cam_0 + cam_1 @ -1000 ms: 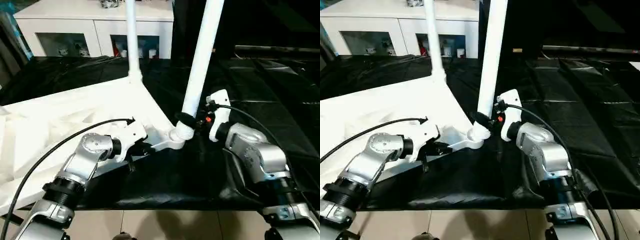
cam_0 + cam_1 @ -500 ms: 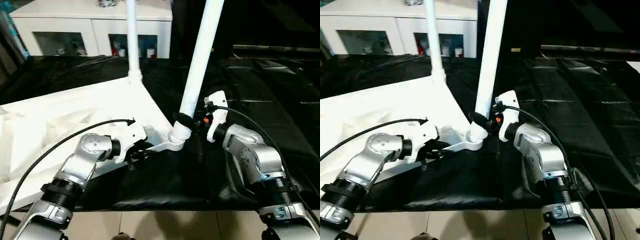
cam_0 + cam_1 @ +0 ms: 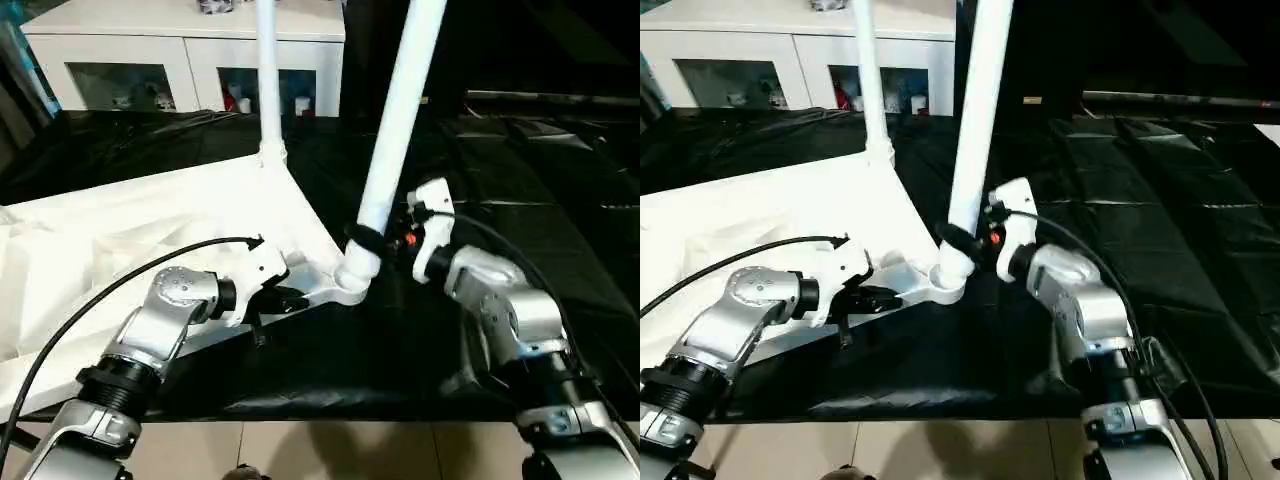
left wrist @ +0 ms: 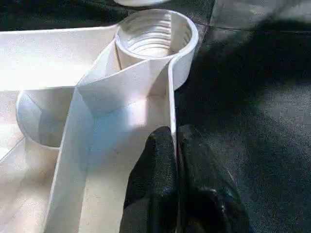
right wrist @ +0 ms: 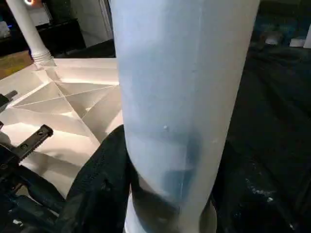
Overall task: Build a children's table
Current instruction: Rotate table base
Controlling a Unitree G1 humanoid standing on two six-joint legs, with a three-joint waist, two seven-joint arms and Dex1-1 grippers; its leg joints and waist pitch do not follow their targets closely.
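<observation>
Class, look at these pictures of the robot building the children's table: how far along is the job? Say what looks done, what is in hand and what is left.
Done: one leg stands in the far corner of the upturned tabletop.

In hand: the right gripper holds a second leg, tilted, at the near corner socket; the left gripper pinches the tabletop's edge rib.

Left: straightening and seating this leg. The other corners are out of view.

Head stereo pair: looks forward-down over both forearms, sharing tabletop [image 3: 150, 215] corner. Left wrist camera: close on corner socket [image 4: 155, 34]. Right wrist camera: pressed against leg [image 5: 180, 97].
</observation>
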